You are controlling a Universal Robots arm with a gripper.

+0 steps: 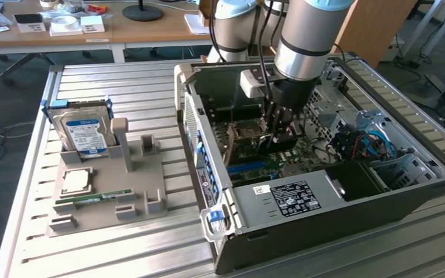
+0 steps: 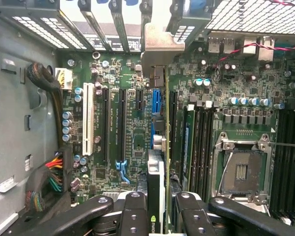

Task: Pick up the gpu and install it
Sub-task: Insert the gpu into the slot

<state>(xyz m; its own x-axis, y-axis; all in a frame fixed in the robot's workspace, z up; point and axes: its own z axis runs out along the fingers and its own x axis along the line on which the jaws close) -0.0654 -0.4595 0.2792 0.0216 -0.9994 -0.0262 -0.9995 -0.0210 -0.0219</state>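
1. We see the gripper deep inside the case. Its jaws are drawn in narrow and clamped on the gpu, which we view edge-on above the motherboard, near the blue slot.
2. Misalignment is our first worry — the card's edge runs alongside several parallel slots, and we cannot tell whether it sits over the right one. Pressing down off-line could bend the contacts or scrape the board.
3. What we take for the card's metal bracket has to meet the rear opening of the case. If it catches on the frame, the card would tilt in the jaws and seat at one end only.
4. The hold is on a very slim board, so a sideways push could let it pivot or slip between the fingers.
5. The memory slots stand just beside the card — a drift that way could knock their latches.
6. The cable bundle lies well apart, so we judge snagging there unlikely.
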